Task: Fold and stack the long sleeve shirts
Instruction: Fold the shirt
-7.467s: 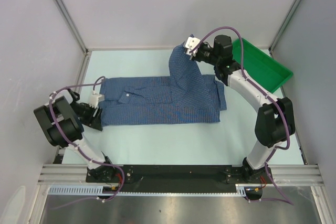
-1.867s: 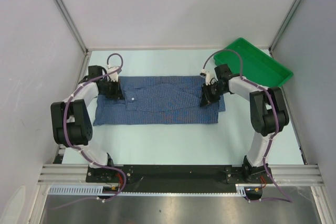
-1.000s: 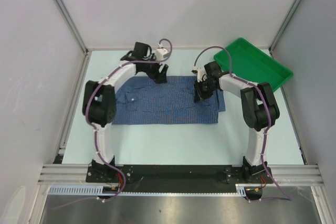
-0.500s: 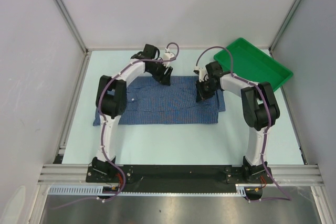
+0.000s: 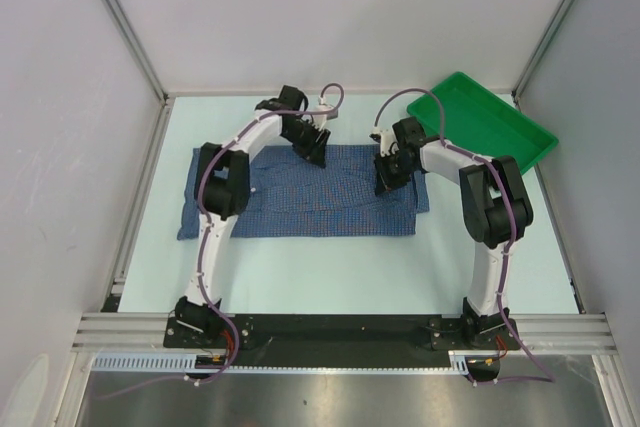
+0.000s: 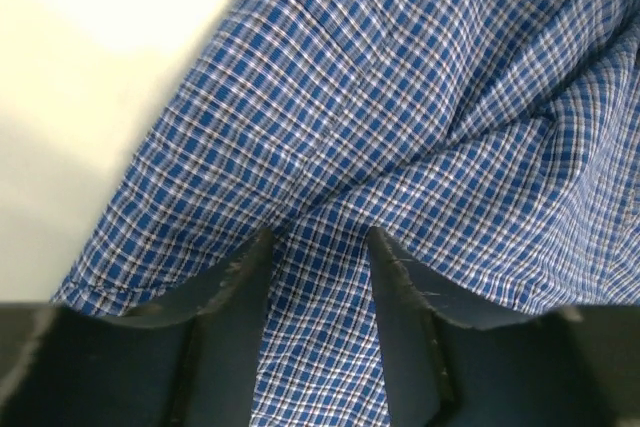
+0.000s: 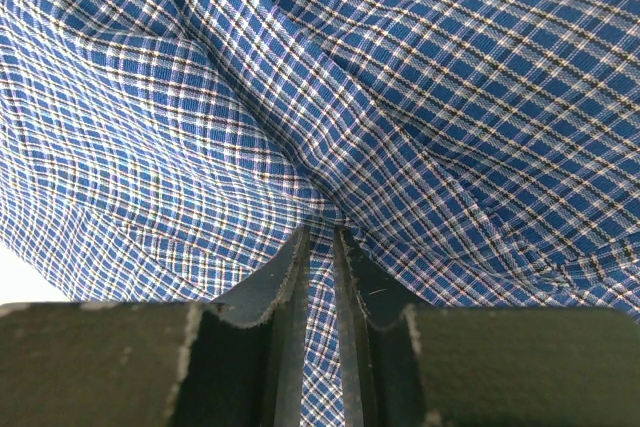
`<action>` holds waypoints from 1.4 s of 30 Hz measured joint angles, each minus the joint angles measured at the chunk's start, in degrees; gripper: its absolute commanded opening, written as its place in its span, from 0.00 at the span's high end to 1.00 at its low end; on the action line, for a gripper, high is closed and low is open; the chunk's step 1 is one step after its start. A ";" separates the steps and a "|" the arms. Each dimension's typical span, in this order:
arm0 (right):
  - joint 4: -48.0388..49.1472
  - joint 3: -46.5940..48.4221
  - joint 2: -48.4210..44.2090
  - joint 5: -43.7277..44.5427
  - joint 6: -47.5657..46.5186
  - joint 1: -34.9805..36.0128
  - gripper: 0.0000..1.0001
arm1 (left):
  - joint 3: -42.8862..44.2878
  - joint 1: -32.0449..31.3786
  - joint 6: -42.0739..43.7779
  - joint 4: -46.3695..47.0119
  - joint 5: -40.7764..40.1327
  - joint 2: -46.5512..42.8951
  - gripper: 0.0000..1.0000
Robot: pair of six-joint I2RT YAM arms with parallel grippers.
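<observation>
Shirt (image 5: 300, 192) in blue check lies spread on the table (image 5: 300, 267). Right gripper (image 7: 320, 237) pinches a fold between its fingers. Left gripper (image 6: 318, 247) fingers stand apart, cloth ridge running between them.

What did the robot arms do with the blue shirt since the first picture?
The right fingers brought the lifted part of the shirt down and now pinch a fold of it; the shirt lies flat. The left fingers swung from the shirt's near left edge to its far edge and stand apart over a ridge of cloth. The green tray stayed in its corner.
</observation>
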 measured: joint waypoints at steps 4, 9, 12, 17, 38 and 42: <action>0.00 0.02 0.11 0.04 0.00 -0.04 0.80 | 2.23 0.20 -1.22 -0.83 0.33 1.09 1.00; -0.11 0.17 0.33 0.07 0.00 -0.07 0.80 | 1.88 0.96 -4.68 1.01 1.73 1.01 1.00; -0.13 0.22 0.37 0.02 0.02 -0.15 0.81 | -3.06 2.49 -7.89 6.54 1.57 -1.11 1.00; -0.26 0.39 0.46 -0.04 0.13 -0.20 0.79 | -7.65 4.66 -9.62 9.92 1.03 -3.54 0.39; -10.69 -7.89 -19.19 1.36 -6.27 3.52 0.57 | -13.92 19.39 15.43 0.37 -11.34 -20.06 0.15; -12.07 -12.20 -15.87 6.38 -8.66 6.05 0.59 | -9.84 19.02 21.97 -2.40 -15.91 -14.16 0.15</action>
